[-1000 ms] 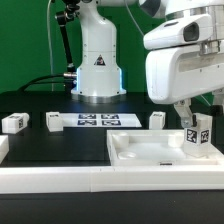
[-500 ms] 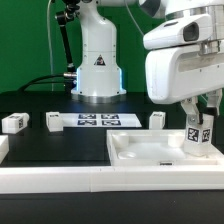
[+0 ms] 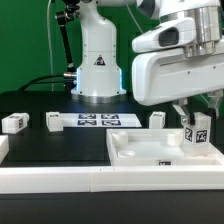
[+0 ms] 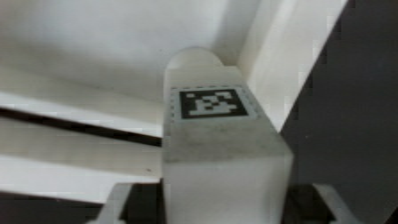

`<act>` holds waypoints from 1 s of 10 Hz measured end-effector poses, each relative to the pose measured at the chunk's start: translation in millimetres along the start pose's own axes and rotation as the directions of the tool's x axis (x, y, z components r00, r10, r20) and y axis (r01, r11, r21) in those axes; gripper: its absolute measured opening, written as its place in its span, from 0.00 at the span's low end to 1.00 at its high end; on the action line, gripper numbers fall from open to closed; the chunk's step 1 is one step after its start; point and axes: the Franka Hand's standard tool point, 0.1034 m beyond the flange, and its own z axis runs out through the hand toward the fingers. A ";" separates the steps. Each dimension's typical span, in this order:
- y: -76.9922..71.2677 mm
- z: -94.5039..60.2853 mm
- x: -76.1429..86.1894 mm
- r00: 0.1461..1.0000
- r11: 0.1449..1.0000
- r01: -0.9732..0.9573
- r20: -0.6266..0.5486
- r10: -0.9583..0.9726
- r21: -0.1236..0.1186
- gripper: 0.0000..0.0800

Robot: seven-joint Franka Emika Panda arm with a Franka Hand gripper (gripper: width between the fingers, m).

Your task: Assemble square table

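Ext. view: arm housing is cut off at the top & right edges. Slab runs out of frame on the ext. view's right. Whether the held leg touches the slab: can't tell. White piece is cropped at the left edge, can't ID. Tags on the marker board are too small to read. Wrist view: held leg's near end is cut by the frame; pincer fingers are blurred & mostly out of pic.

Bare black bench lies open beside the slab on the exterior view's left. Three loose legs and the marker board line the back. The claw, clamping a fourth leg, crowds the slab's other end.
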 end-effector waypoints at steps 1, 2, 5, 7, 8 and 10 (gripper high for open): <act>1.5 -0.1 0.0 0.996 0.996 -0.093 -0.001 0.093 0.000 0.36; 2.3 -0.1 0.2 0.987 0.987 -0.158 -0.004 0.158 -0.001 0.36; 5.3 -0.1 1.2 0.910 0.910 -0.415 -0.023 0.414 -0.011 0.37; 6.9 -0.2 0.3 0.797 0.797 -0.604 -0.026 0.604 -0.010 0.37; 7.2 -0.3 -0.2 0.739 0.739 -0.674 -0.026 0.674 -0.011 0.37; 7.9 -0.2 -0.4 0.620 0.620 -0.785 -0.024 0.785 -0.004 0.37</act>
